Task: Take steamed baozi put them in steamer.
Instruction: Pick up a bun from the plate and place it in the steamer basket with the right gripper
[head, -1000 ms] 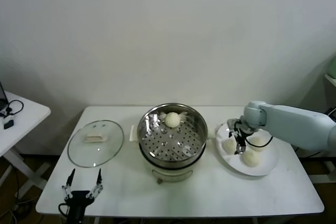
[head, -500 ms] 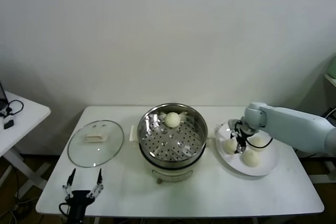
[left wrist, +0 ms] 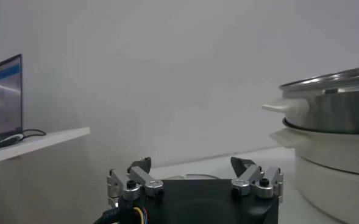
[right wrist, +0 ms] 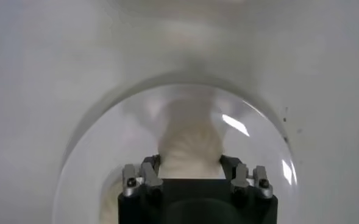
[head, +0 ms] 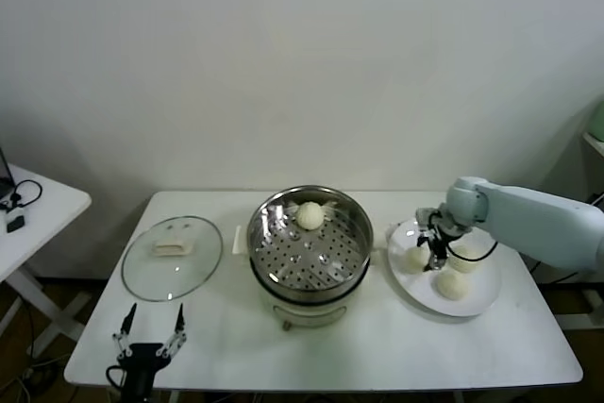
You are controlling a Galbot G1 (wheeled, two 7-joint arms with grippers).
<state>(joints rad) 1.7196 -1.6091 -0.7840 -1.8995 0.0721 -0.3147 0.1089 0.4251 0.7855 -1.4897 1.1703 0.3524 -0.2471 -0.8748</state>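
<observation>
- Right gripper (head: 435,250) is down over the plate (head: 477,303); in the right wrist view its fingers (right wrist: 150,172) press on both flanks of one bun (right wrist: 190,152), clamped on it.
- That held bun (head: 418,255) sits on the plate's side nearest the steamer (head: 310,243); whether it is lifted clear of the plate I cannot tell.
- Just beside the gripper, on the far side from the steamer, a second bun (head: 463,259) lies on the plate.
- A third bun (head: 451,284) lies on the plate toward the table's front edge, close to the gripper.
- Beyond the plate, to the gripper's left, the steamer stands on its white base, lid off.
- A fourth bun (head: 310,214) rests on the perforated floor at the steamer's rear wall.
- Farther left, past the steamer, the glass lid (head: 172,257) lies flat on the table (head: 377,346).
- Left gripper (head: 148,330) is parked at the table's front left corner, well apart from the work; fingers (left wrist: 138,177) spread apart, nothing between them.
- In the left wrist view the steamer's side (left wrist: 331,112) stands to the right of that gripper.
</observation>
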